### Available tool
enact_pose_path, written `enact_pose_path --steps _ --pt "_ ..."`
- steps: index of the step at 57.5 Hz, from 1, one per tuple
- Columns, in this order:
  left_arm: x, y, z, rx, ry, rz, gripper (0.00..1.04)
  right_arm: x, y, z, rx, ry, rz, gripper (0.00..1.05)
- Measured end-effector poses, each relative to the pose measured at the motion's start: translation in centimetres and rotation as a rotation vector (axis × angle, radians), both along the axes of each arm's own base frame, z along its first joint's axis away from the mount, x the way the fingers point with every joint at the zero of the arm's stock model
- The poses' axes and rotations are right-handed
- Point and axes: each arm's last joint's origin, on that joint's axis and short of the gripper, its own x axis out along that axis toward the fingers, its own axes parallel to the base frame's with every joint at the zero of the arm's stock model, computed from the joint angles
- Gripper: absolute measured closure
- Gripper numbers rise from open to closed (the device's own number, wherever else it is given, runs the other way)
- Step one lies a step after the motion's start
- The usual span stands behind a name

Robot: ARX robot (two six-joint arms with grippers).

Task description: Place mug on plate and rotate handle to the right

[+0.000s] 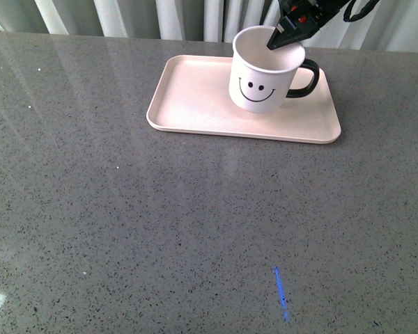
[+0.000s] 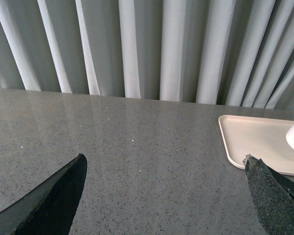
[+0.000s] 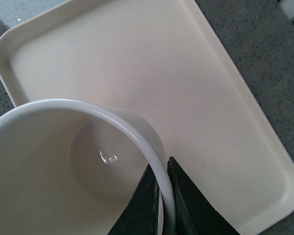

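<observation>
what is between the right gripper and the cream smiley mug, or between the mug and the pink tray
Nothing visible. The right gripper pinches the rim of the wide cream-white smiley-face mug, which stands on the flat pale pink rectangular tray, its black loop handle pointing right.

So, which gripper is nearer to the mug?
Right. The right gripper grips the mug by its rim; the left gripper is open, apart from it, off the plate.

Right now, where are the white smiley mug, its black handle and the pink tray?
Cream-white smiley mug (image 1: 259, 78): front view, side wall above the face.
Glossy black loop handle (image 1: 314, 76): front view, loop's outer curve.
Pale pink rectangular plate (image 1: 188, 97): front view, bare floor left of mug.
</observation>
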Motion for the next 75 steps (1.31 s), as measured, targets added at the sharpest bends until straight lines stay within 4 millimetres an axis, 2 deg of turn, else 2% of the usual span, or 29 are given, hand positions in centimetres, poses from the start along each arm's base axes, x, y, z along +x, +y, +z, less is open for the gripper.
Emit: enact_pose_path --steps 10,40,75 --pt "0.0 0.0 0.0 0.0 0.0 0.0 0.09 0.0 0.1 0.3 -0.008 -0.021 0.053 1.03" --pt "0.0 0.0 0.0 0.0 0.0 0.0 0.09 0.9 0.6 -1.6 -0.045 0.019 0.118 1.03" --pt "0.0 0.0 0.0 0.0 0.0 0.0 0.09 1.1 0.6 -2.3 -0.113 0.016 0.134 1.03"
